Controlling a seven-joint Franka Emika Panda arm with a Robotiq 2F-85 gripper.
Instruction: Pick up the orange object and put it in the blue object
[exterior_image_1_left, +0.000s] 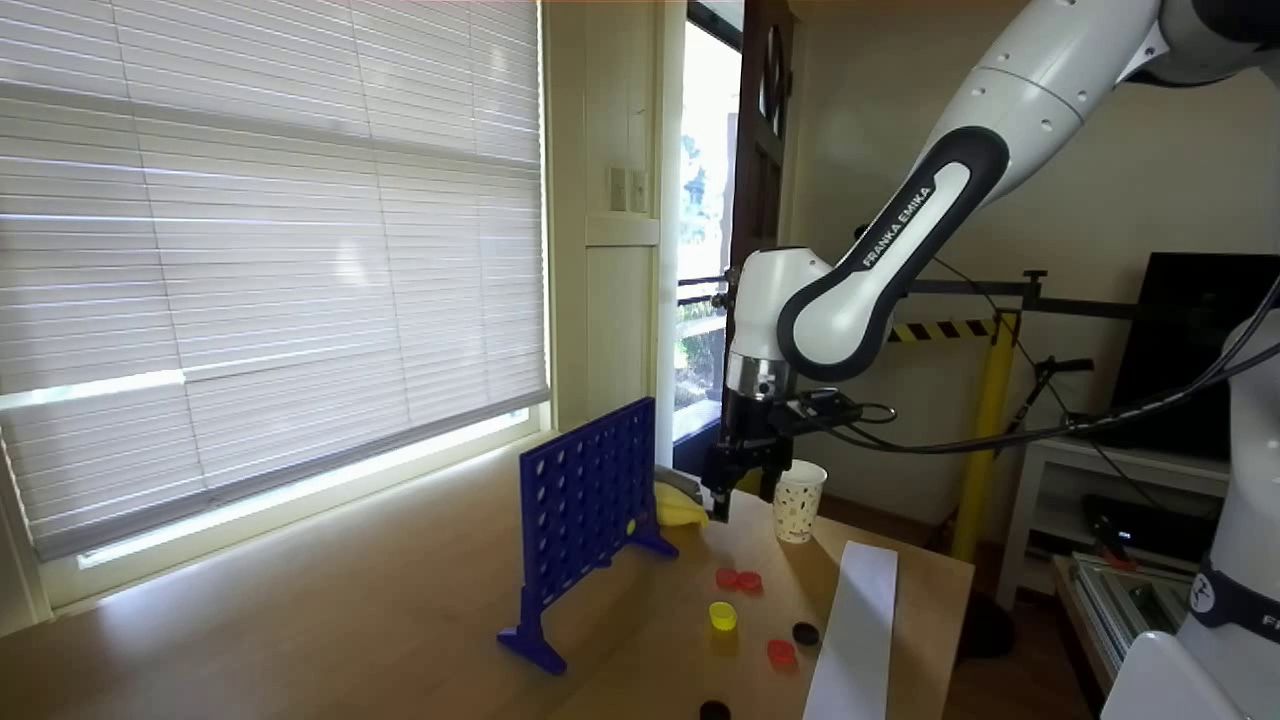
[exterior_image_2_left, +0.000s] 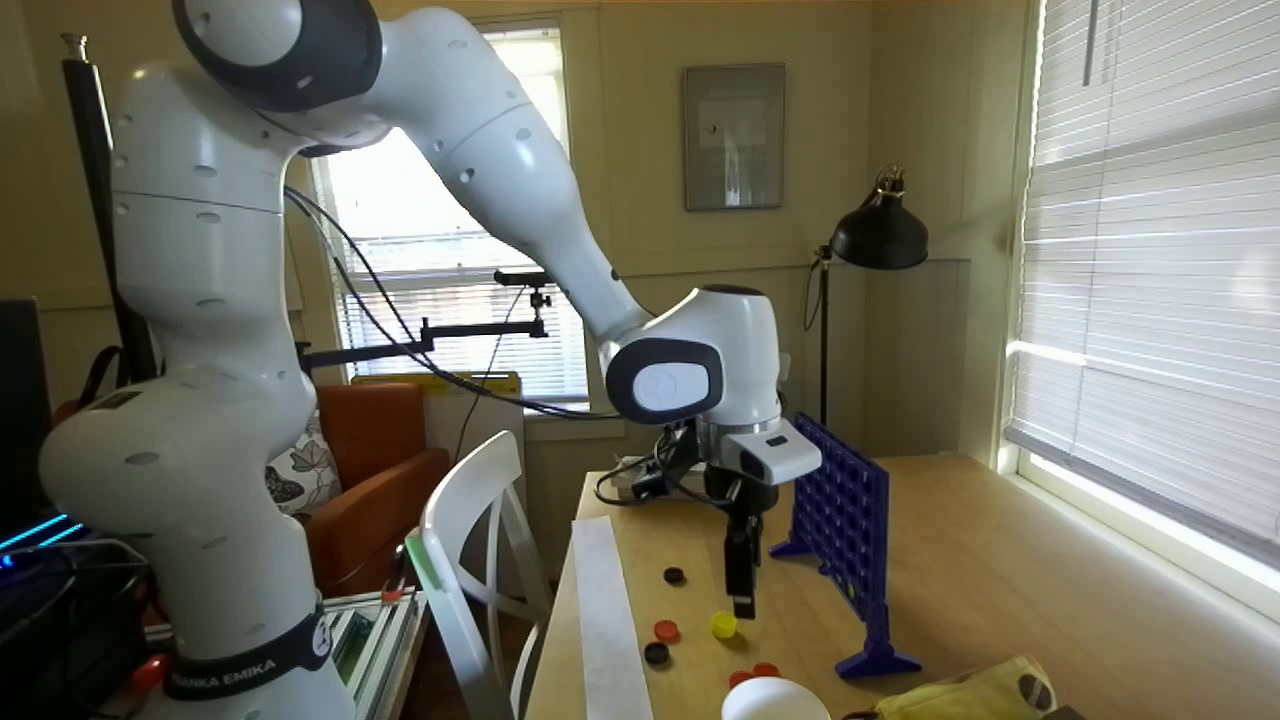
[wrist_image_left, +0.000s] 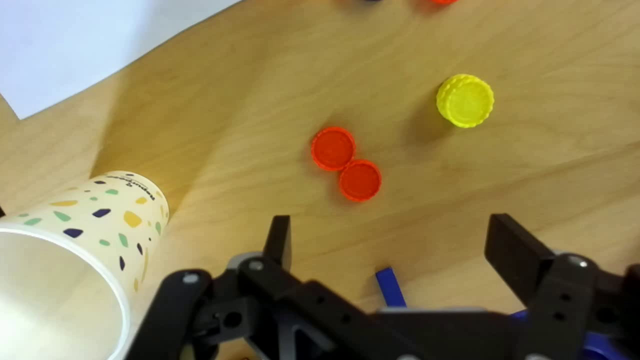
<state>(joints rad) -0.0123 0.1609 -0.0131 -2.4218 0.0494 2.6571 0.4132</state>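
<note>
Room lies between the speckled white paper cup (wrist_image_left: 112, 215) and two touching round orange-red plastic tokens (wrist_image_left: 333, 149); the upright blue plastic grid (exterior_image_1_left: 590, 490) walls off one side.

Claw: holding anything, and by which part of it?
Nothing is held: in the wrist view the claw is open, jaws wide apart, nothing gripped between them. The orange tokens lie on the table, clear of it.

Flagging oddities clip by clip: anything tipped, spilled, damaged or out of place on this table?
Nothing stands out: the blue grid and the paper cup stand upright, and two orange tokens lie flat, side by side, on the table. No spill or damage shows.
</note>
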